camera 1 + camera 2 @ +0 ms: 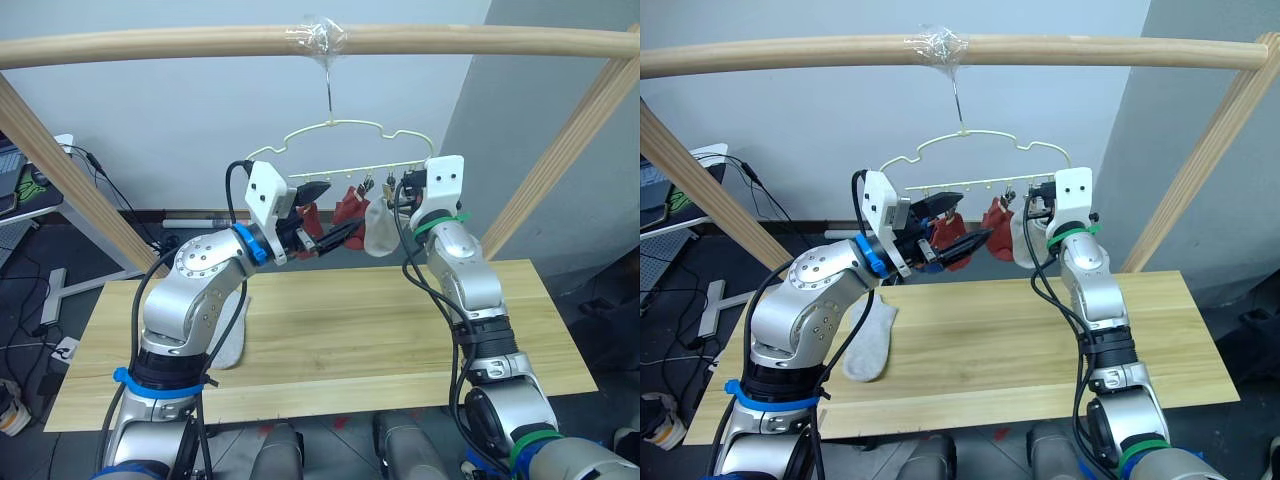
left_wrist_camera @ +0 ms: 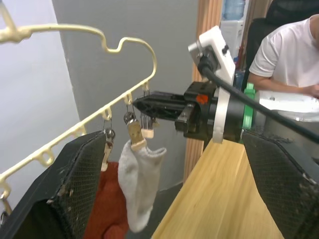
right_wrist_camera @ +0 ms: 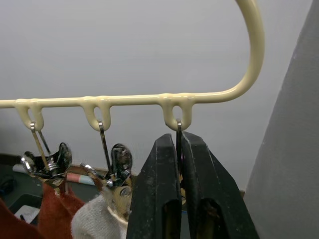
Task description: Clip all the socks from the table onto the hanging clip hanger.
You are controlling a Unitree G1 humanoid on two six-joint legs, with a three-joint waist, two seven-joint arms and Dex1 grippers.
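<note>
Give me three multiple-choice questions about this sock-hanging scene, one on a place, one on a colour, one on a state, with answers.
1. Where does the loose grey sock lie?
A. on the table
B. over the wooden pole
C. on the floor

2. What colour is the sock clipped next to the right end effector?
A. blue
B. light grey
C. black

3. How are the right end effector's fingers?
A. wide open
B. shut on a clip of the clip hanger
C. holding a sock

Answers: 1 A, it rests flat on the planks near the left arm. 2 B, pale knit beside rust red socks. 3 B, they pinch the endmost clip.
</note>
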